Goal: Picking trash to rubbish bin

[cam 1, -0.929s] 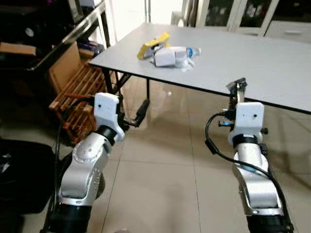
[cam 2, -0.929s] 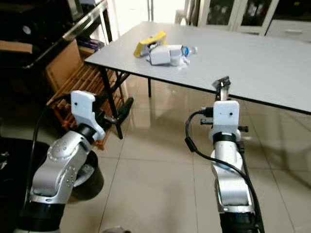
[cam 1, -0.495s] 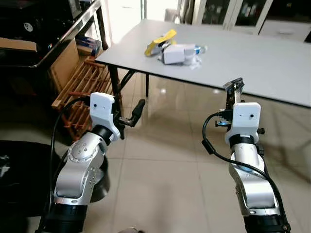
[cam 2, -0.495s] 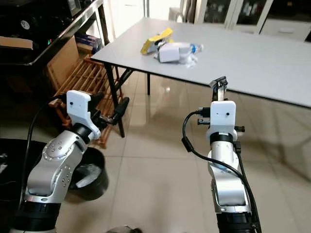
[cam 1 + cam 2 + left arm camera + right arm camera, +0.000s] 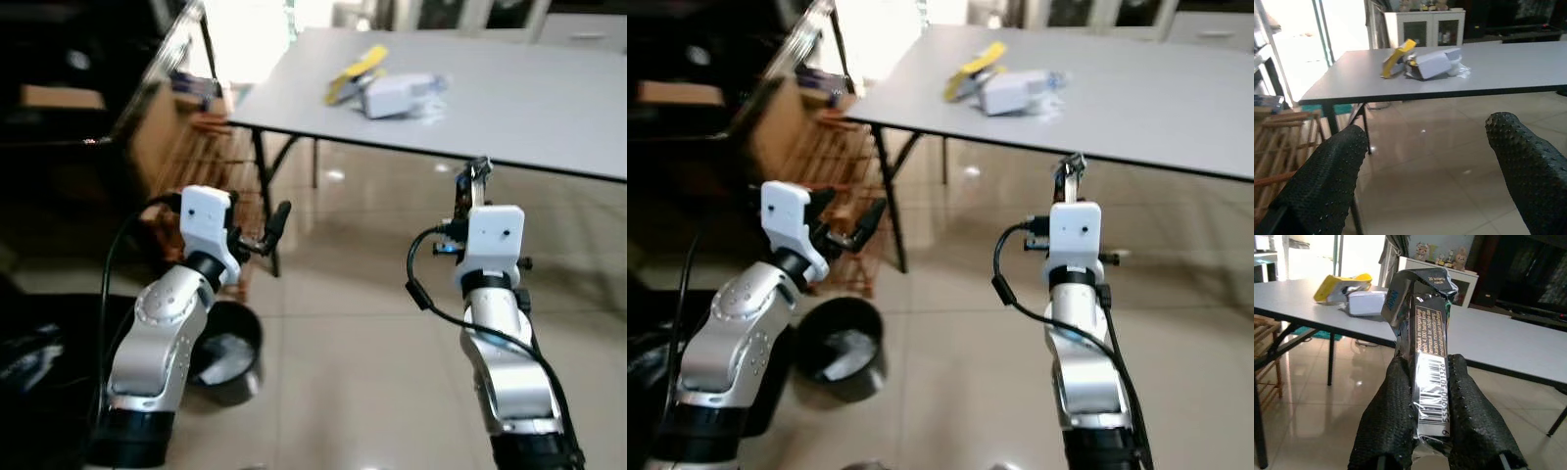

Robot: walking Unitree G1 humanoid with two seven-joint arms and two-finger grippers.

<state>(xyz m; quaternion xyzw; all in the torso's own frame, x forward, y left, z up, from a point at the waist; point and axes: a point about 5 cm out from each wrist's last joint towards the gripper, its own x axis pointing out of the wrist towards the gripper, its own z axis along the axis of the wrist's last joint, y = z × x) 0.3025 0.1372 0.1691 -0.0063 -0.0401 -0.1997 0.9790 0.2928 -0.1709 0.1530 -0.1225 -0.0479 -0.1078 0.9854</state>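
Tiled floor [image 5: 343, 372] ran under a grey table [image 5: 549, 108], with a wooden rack [image 5: 818, 166] at far left. You had the black bin [image 5: 841, 348] low on the left, just beside the left arm, white trash already inside. Your left gripper [image 5: 271, 227] hung empty, fingers spread wide, probably kept free for the next pick. More trash sat on the table: a yellow wrapper [image 5: 355, 73] touching a white carton [image 5: 395, 95]. Your right gripper [image 5: 1430, 396] was clamped on a foil wrapper [image 5: 1425, 347], held upright and well apart from the bin, so the drop wasn't done yet.
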